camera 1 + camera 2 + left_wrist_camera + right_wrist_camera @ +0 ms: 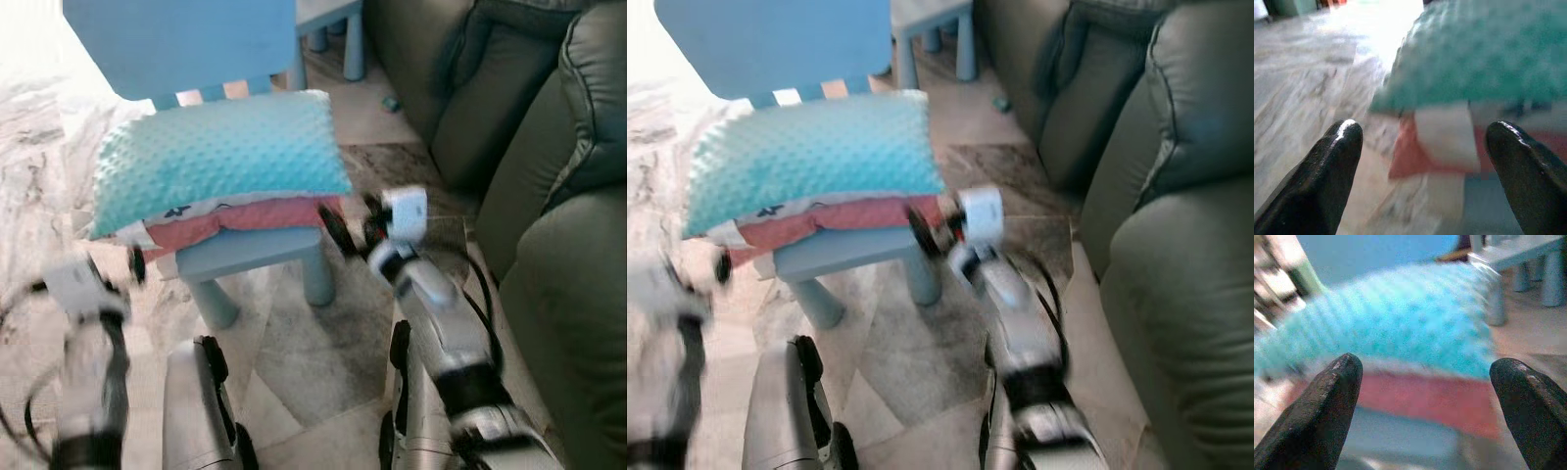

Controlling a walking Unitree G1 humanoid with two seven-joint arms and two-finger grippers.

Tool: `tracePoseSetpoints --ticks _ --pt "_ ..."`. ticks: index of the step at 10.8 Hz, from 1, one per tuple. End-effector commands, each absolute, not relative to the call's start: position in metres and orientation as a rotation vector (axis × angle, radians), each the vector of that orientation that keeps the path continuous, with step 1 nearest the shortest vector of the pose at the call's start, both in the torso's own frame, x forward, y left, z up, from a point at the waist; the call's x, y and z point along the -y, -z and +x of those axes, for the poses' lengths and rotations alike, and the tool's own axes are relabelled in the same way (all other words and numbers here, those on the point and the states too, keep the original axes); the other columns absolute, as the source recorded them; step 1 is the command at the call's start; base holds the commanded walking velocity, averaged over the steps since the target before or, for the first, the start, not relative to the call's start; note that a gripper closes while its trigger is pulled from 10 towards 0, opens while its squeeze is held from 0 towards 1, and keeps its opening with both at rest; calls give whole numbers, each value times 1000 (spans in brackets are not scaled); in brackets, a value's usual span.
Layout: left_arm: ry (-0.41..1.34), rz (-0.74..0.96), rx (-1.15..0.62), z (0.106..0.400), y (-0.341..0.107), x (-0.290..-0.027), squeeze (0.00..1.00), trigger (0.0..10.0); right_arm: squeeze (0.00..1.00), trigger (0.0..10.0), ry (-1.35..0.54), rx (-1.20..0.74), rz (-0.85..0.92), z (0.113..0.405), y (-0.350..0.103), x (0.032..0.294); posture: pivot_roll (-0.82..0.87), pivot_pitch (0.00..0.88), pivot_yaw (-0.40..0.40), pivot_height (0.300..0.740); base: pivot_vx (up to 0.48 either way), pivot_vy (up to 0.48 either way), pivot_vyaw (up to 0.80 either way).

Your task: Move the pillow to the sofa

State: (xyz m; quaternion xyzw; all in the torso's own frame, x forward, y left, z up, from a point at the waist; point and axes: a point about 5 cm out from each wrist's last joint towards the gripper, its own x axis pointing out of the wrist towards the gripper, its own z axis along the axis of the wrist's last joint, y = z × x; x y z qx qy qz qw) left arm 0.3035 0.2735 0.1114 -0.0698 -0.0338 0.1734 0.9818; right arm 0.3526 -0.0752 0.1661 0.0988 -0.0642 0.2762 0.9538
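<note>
A turquoise dotted pillow (220, 152) with a pink and white underside lies on the seat of a small blue chair (250, 253). The dark green sofa (558, 196) stands to the right. My right gripper (348, 223) is open at the pillow's right end, level with its pink edge and close to it. In the right wrist view the pillow (1400, 323) lies ahead between the spread fingers (1332, 396). My left gripper (116, 266), blurred, is open just below the pillow's left corner. The left wrist view has that corner (1440, 127) ahead of it.
The chair's blue backrest (181, 39) rises behind the pillow. A second piece of blue furniture (338, 24) stands at the back beside the sofa. A small dark object (390, 103) lies on the marbled floor (323, 343). My legs (196, 411) show at the bottom.
</note>
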Motion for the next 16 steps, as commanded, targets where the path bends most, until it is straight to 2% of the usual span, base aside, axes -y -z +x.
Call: tracePoseSetpoints --ticks 1,4,5,6,8,13,16 --pt "-418 -162 61 301 -110 -290 0 10000 0 10000 -601 133 261 356 -173 66 -129 325 82 454 0 0 0" --pt "-510 -297 136 319 -135 -312 0 10000 0 10000 -688 165 336 363 -196 47 -122 376 72 454 0 0 0" --pt "-479 -296 157 332 -149 -315 0 10000 0 10000 -725 175 371 367 -206 32 -131 404 67 454 0 0 0" --pt "-475 -318 167 337 -154 -316 0 10000 0 10000 -715 184 369 369 -211 27 -135 413 63 454 0 0 0" --pt "-510 -421 253 346 -178 -327 0 10000 0 10000 -681 260 257 374 -225 22 -149 435 56 454 0 0 0" --pt "-430 -447 259 369 -210 -320 0 10000 0 10000 -515 307 94 394 -233 64 -156 467 41 454 0 0 0" --pt "-415 -532 242 377 -224 -319 0 10000 0 10000 -513 331 1 405 -254 78 -161 480 31 454 0 0 0"
